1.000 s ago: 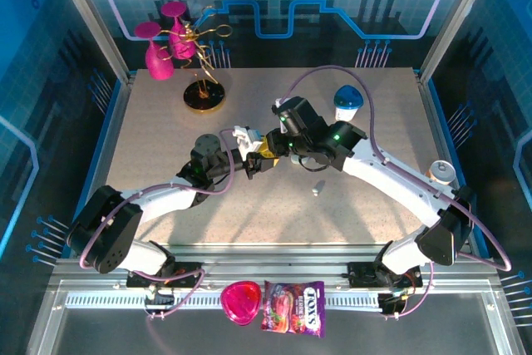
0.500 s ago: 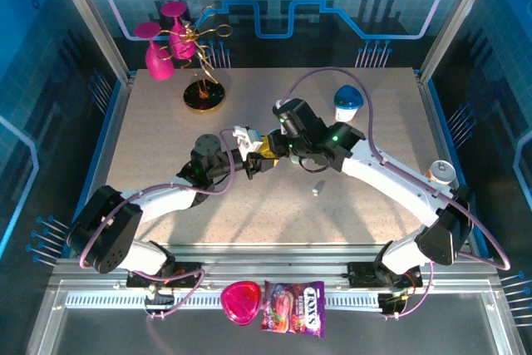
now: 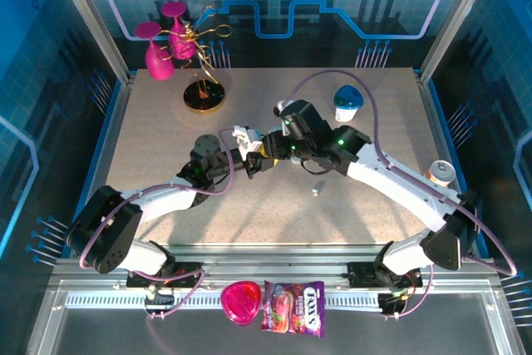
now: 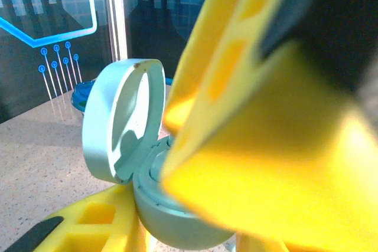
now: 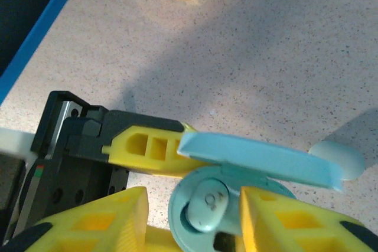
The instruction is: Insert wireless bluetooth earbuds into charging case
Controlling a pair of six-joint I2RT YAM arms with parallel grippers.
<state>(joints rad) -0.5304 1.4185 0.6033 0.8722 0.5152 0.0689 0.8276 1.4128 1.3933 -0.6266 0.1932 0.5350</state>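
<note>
Left gripper: clenched on the charging case; the case base sits between its yellow fingers, clear of the table, at roughly table centre. The case lid stands open, hinged back toward 10 o'clock in the left wrist view. One earbud lies in a socket of the teal interior. Right gripper: released, with its yellow fingers spread to either side above the case base and the seated earbud in the gap between them; contact with the bud cannot be confirmed. In the overhead view the two grippers meet tip to tip, the left arm entering from 8 o'clock, the right from 4 o'clock. A second earbud lies loose on the table near the case, at 4 o'clock. A blue-topped white container stands at 2 o'clock. A gold-based stand sits at 10 o'clock, with pink glasses beyond it.
</note>
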